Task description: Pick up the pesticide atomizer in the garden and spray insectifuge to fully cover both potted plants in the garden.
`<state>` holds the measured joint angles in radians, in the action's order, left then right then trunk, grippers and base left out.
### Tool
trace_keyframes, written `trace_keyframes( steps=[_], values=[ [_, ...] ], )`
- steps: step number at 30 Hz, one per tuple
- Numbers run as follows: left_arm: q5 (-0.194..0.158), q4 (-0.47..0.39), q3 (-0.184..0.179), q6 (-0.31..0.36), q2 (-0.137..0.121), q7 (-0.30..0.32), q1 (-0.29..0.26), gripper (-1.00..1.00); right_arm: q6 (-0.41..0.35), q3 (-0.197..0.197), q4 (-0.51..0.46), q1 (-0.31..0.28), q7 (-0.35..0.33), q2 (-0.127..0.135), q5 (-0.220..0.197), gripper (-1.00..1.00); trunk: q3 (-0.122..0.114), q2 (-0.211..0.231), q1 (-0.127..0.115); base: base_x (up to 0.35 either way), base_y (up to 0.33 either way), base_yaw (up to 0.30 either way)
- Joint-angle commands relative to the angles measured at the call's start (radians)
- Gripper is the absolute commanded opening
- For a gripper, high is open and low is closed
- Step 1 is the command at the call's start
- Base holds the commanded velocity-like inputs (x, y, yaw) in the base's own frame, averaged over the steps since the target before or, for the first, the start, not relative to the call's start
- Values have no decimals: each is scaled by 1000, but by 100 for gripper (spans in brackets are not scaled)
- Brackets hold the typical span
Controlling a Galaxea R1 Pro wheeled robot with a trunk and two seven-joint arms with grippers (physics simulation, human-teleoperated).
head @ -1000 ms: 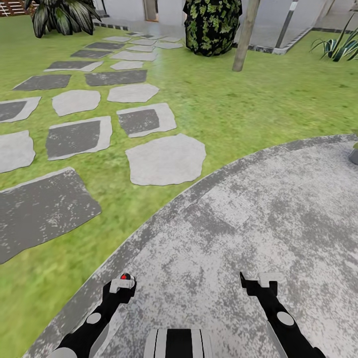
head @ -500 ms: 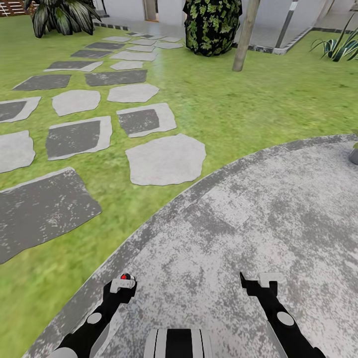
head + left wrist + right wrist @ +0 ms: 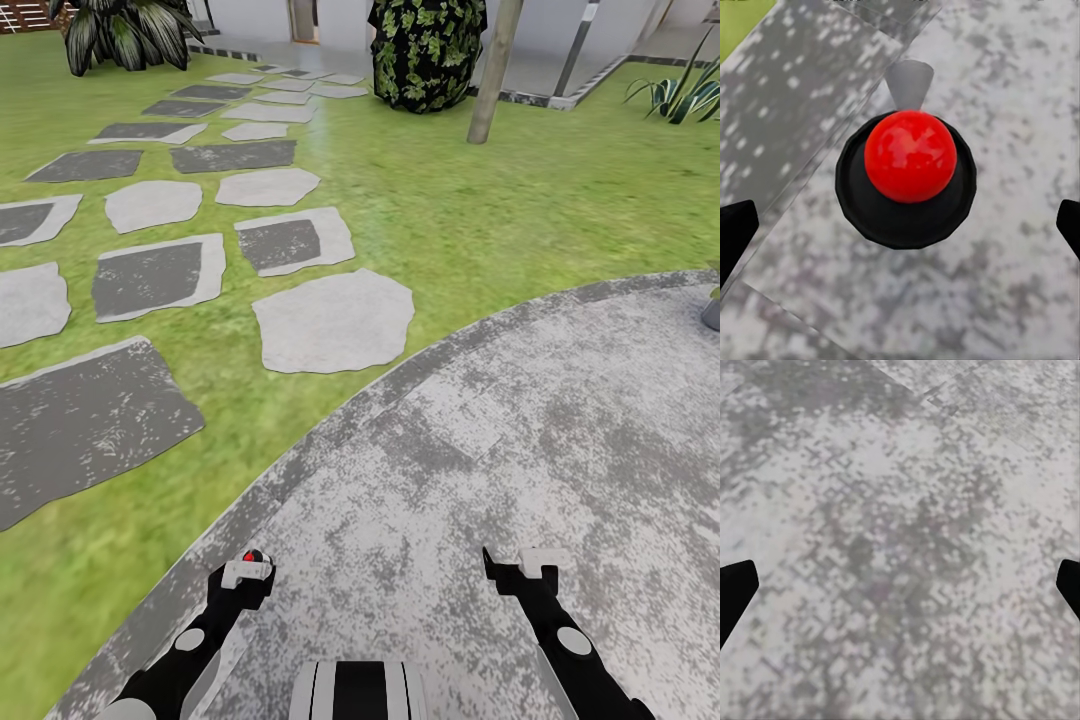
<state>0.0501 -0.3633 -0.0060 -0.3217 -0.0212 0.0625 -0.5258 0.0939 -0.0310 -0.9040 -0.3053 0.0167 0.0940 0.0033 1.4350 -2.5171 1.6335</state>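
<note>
I cannot tell whether the pesticide atomizer is in view. At the right edge of the head view, a grey pot (image 3: 712,313) with a sliver of green leaf stands on the round mottled-grey stone patio (image 3: 520,440); it may be one of the potted plants. My left gripper (image 3: 245,572) and right gripper (image 3: 515,566) hang low over the patio, both open. In the left wrist view the left gripper (image 3: 900,229) has its fingertips wide apart, with a red ball on a round black disc (image 3: 909,157) between them; I cannot tell what it is. My right gripper (image 3: 900,589) sees bare stone.
Lawn (image 3: 480,210) surrounds the patio. Grey and dark stepping stones (image 3: 335,320) run off to the far left. A leafy dark bush (image 3: 428,52), a tree trunk (image 3: 494,70), spiky plants (image 3: 125,35) and a striped plant (image 3: 680,95) line the far side.
</note>
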Motion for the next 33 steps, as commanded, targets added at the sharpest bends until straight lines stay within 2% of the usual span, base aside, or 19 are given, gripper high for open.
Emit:
trace_keyframes(
  steps=[1, 19, 20, 33],
  values=[
    [5, 1, 0, -3, 0, 0, 0, 100, 3, 0, 0, 0, 2, 0, 1, 100, 1, 0, 0, 0, 0, 0],
    [5, 1, 0, -3, 0, 0, 0, 100, 3, 0, 0, 0, 2, 0, 0, 100, 1, 0, 0, 35, 0, 0],
    [5, 1, 0, -3, 0, 0, 0, -100, 3, 0, 0, 0, 2, 0, 0, 100, 1, 0, 0, 1, 0, 0],
    [5, -3, 0, -3, 0, 0, 0, -100, 3, 0, 0, 0, 2, 0, 0, 100, 1, 0, 0, 0, 0, 0]
  ],
)
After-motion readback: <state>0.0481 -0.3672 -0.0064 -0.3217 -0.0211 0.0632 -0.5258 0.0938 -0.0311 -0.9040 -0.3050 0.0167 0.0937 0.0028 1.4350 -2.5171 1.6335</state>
